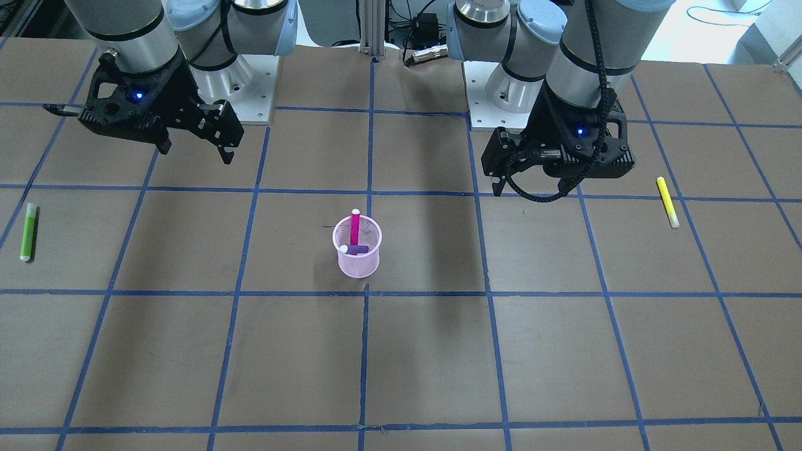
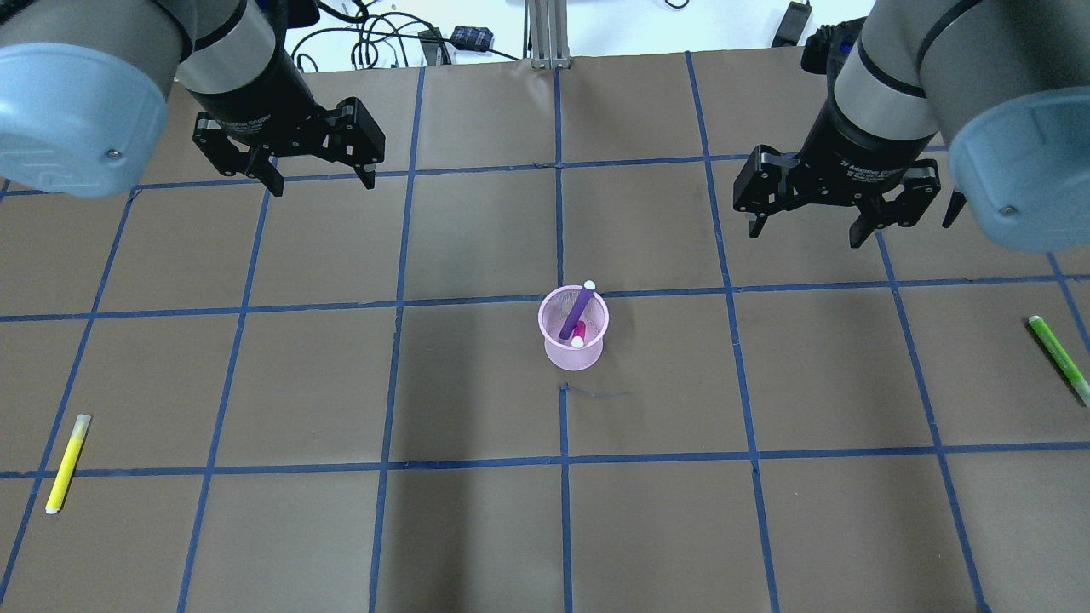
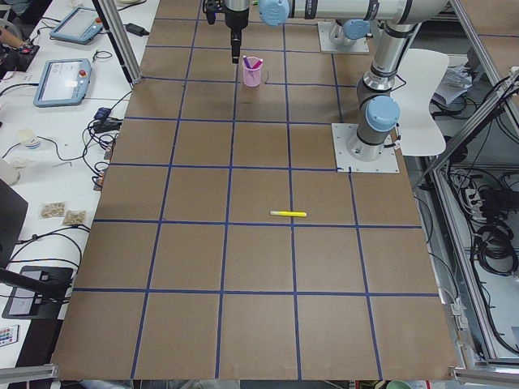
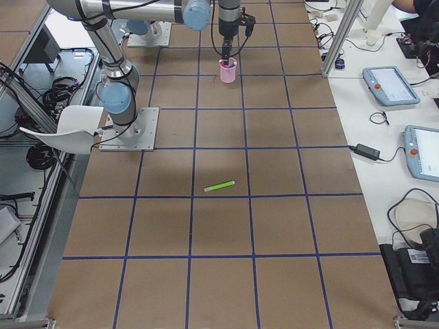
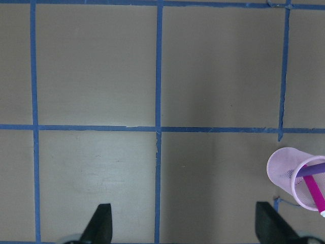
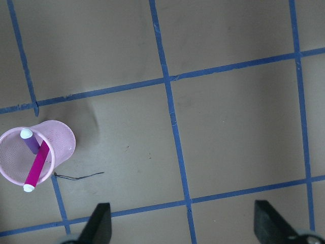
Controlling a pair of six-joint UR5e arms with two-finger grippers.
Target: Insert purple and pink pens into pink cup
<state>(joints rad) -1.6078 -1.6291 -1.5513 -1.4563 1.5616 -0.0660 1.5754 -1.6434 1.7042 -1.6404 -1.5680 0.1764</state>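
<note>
The pink cup point(image 2: 572, 358) stands upright near the table's middle. Both pens lean inside it: the purple pen point(image 2: 581, 308) slants across the mouth, and the pink pen point(image 2: 579, 332) rests beside it, white caps up. From the front, the pink pen point(image 1: 354, 228) sticks up past the rim of the cup point(image 1: 358, 266). My left gripper point(image 2: 322, 183) hangs open above the table, well back and left of the cup. My right gripper point(image 2: 805, 234) is open too, back and right of it. Neither holds anything. The wrist views show the cup point(image 5: 282, 168) point(image 6: 63, 145) off to one side.
A yellow marker point(image 2: 66, 462) lies flat near the table's left edge. A lime-green marker point(image 2: 1058, 358) lies near the right edge. Brown paper with a blue tape grid covers the table point(image 2: 477, 528). Both arm bases stand at the robot's side.
</note>
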